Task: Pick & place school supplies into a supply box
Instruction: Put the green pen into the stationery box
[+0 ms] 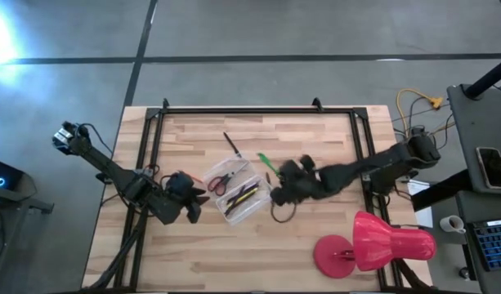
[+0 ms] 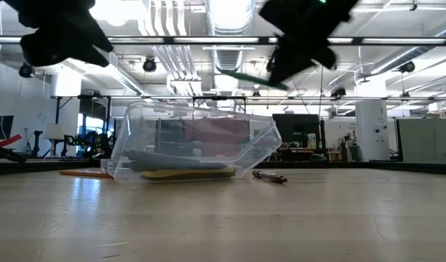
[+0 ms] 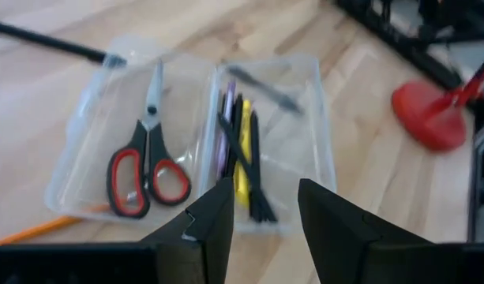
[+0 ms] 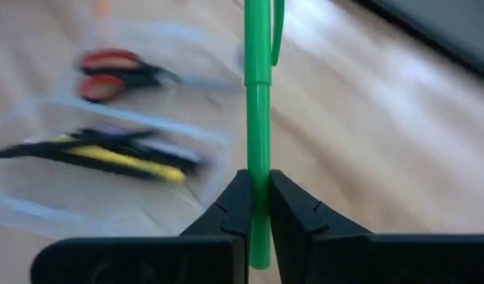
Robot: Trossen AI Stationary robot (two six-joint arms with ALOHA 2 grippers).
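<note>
The clear supply box (image 1: 238,193) lies open on the table in two halves. One half holds the red-handled scissors (image 3: 147,162). The other holds the yellow, black and pale pens (image 3: 242,154). My right gripper (image 1: 279,175) hovers just right of the box, shut on a green pen (image 4: 257,95) and raised above the table (image 2: 281,73). My left gripper (image 3: 265,213) is open and hangs over the box's near left corner (image 1: 190,208), touching nothing. A black pen (image 1: 231,144) lies on the table beyond the box. An orange pencil (image 3: 36,229) lies at the box's left side. My right gripper pinches the green pen between its two fingers (image 4: 238,209), near the end opposite the clip (image 4: 258,177). The shaft runs on ahead of the fingertips, roughly along them, toward the table's far side. The pen is lifted clear of the table and almost level in the low view (image 2: 252,78).
A big pink-red lamp (image 1: 373,245) lies on the table's near right corner. A black frame (image 1: 258,110) runs along the far edge and down both sides. Bare wood lies along the near side of the table, in front of the box.
</note>
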